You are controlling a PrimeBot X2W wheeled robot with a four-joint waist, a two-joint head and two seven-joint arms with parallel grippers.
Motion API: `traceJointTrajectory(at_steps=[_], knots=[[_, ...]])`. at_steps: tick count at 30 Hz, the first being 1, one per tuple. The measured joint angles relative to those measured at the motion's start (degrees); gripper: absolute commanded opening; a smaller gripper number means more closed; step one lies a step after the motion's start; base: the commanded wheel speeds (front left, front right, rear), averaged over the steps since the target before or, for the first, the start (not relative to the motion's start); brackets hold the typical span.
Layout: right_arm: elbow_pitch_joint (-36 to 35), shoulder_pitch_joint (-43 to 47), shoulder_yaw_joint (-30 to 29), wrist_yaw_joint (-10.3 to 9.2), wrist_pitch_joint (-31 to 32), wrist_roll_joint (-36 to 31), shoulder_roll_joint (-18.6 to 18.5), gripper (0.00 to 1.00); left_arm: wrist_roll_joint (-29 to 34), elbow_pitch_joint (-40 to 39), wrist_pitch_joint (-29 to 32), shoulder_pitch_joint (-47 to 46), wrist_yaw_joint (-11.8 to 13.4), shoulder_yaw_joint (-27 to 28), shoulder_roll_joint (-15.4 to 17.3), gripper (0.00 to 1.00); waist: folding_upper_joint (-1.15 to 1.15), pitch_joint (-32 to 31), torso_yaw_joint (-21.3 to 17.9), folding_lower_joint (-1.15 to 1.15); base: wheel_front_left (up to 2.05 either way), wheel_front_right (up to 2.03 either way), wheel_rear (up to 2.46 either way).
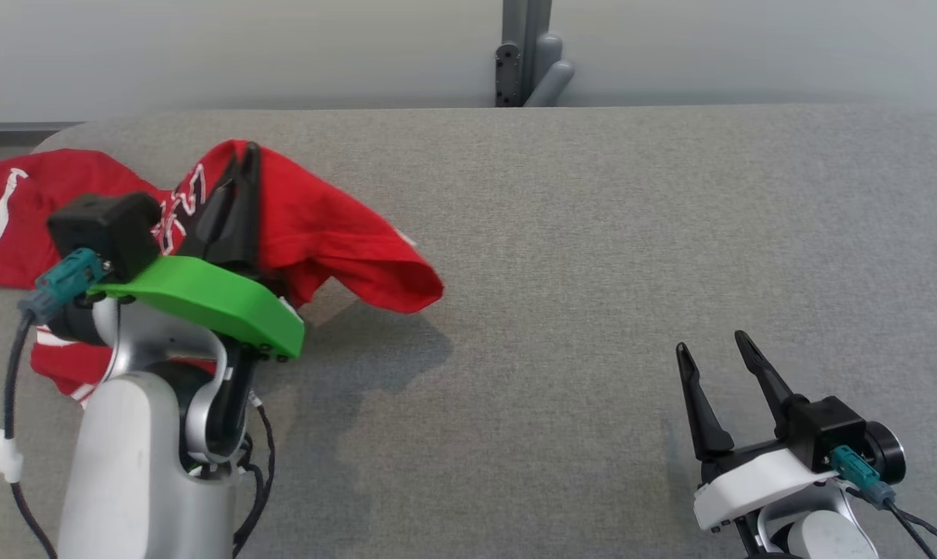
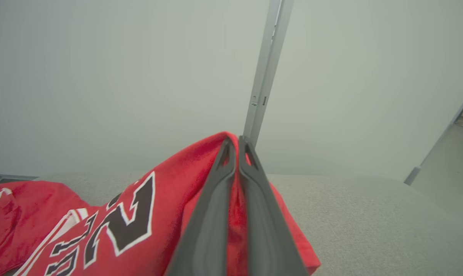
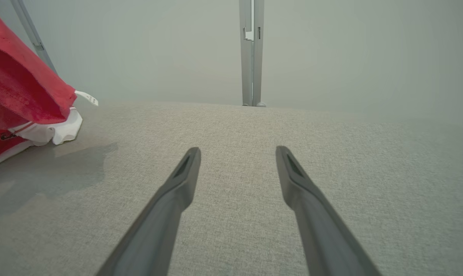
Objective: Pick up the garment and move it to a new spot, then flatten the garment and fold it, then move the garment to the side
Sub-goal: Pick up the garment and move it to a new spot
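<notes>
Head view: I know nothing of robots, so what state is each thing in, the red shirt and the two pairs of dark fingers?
Red jersey with black-and-white lettering, crumpled and unfolded, one fold pinched up into a peak, the rest lying on the grey cloth-covered table.
Left arm's two dark fingers, shut on the jersey's raised fold.
Right arm's two dark fingers, open, holding nothing, well apart from the jersey.

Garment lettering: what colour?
Black lettering, outlined white, on the red garment; clearest in left wrist view.
</notes>
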Motion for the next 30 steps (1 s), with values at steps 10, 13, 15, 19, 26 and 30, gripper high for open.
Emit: traceJointTrajectory(at_steps=[10,13,15,19,26,30], knots=[[-0.01,-1.64,-0.34,0.00,0.00,1.25,0.41,1.00,-3.04,2.49,0.43,-8.45,2.92,-13.07,-0.71,0.00,0.00,0.61,-8.78,0.00,0.00,0.00,0.00],[0.12,-1.88,-0.14,0.00,0.00,2.71,0.41,1.00,-4.70,5.47,-1.32,-12.87,4.56,-18.01,-0.83,0.00,0.00,0.92,-12.05,0.00,0.00,0.00,0.00],[0.22,-2.01,0.16,0.00,0.00,3.60,0.42,1.00,-5.84,7.75,-3.10,-15.96,5.97,-20.46,-0.86,0.00,0.00,1.14,-14.29,0.00,0.00,0.00,0.00],[0.33,-2.47,0.27,0.00,0.00,5.75,0.41,1.00,-9.85,11.61,-6.23,-21.86,8.50,-25.63,-0.88,0.00,0.00,1.68,-18.78,0.00,0.00,0.00,0.00],[0.30,-2.55,1.08,0.00,0.00,7.77,0.42,1.00,-12.58,25.72,-10.05,-25.98,12.22,-31.86,-0.99,0.00,0.00,3.01,-25.30,0.00,0.00,0.00,0.00],[0.21,-2.83,1.33,0.00,0.00,8.84,0.43,1.00,-12.18,37.93,-11.03,-25.03,12.20,-33.11,-0.60,0.00,0.00,4.22,-27.69,0.00,0.00,0.00,0.00]])
